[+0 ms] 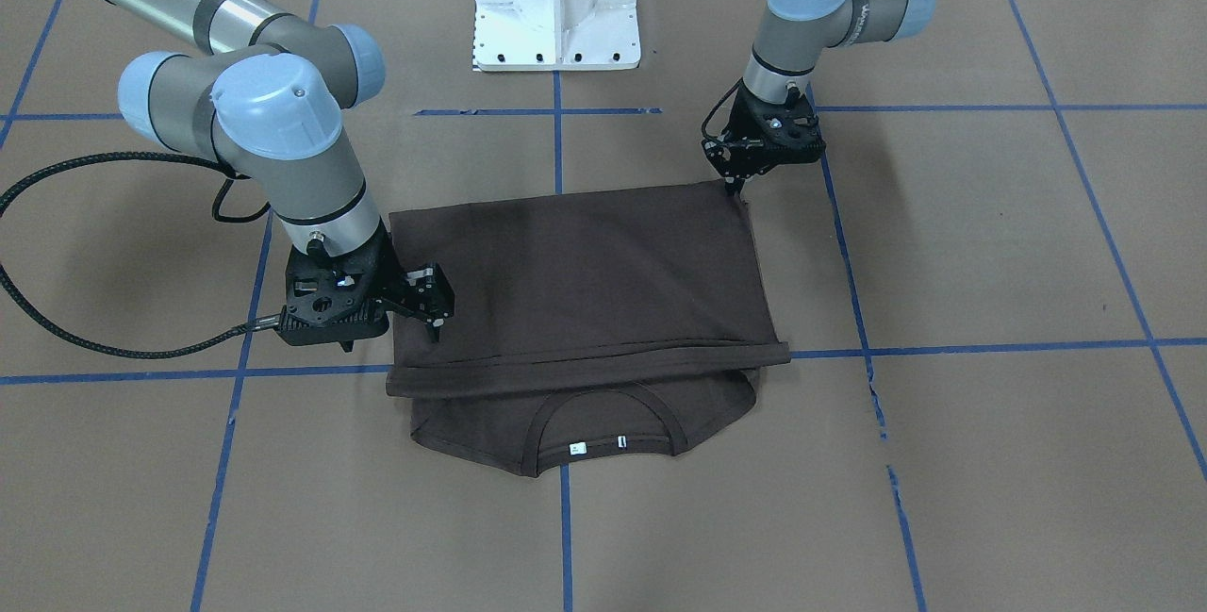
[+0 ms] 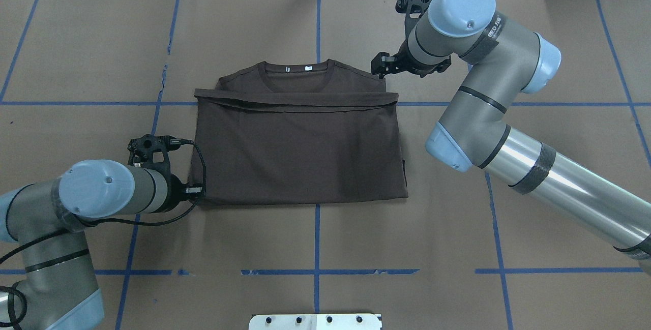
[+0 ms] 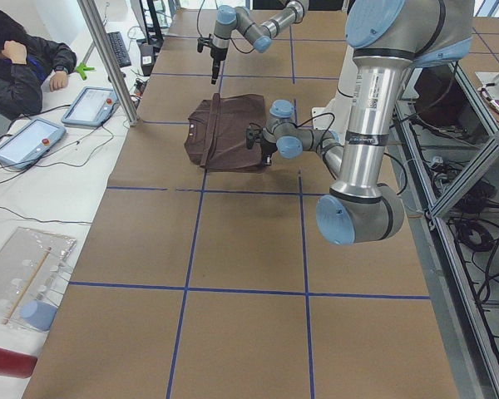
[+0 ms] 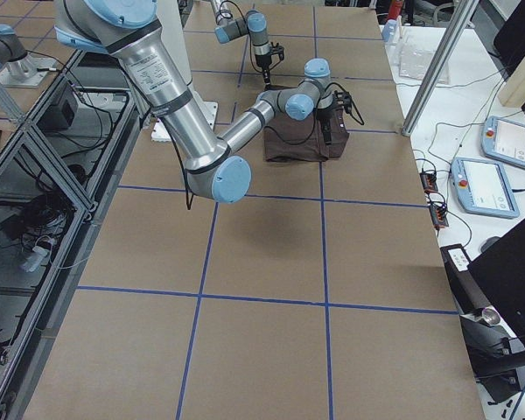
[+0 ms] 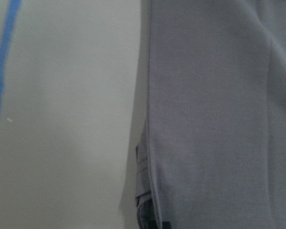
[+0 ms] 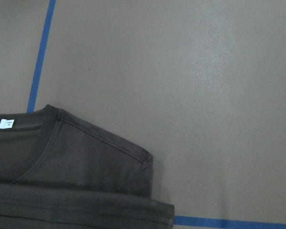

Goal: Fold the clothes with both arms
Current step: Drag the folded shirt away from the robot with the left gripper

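**Pedestal (image 2: 315, 321) up front, folded T-shirt (image 2: 300, 152) flat on the bench (image 2: 457, 228)**

Seen from over the robot's shoulders, the white pedestal sits at the near edge of the brown-papered bench, which is crossed by blue tape lines (image 2: 317, 248). On the left, the left arm (image 2: 96, 192) is stretched low. The left claw (image 1: 734, 182) touches the near left corner of the T-shirt. Its fingers look close together, and they pinch the cloth. The dark brown T-shirt lies mid-bench, folded over. Its hem is laid across just short of the collar (image 2: 297, 68), which points away from the robot with white tags (image 2: 308, 68) showing. On the right, the right arm (image 2: 483, 96) holds the right claw (image 1: 436, 327) above the far right shoulder, with nothing in it. It stands wide open.
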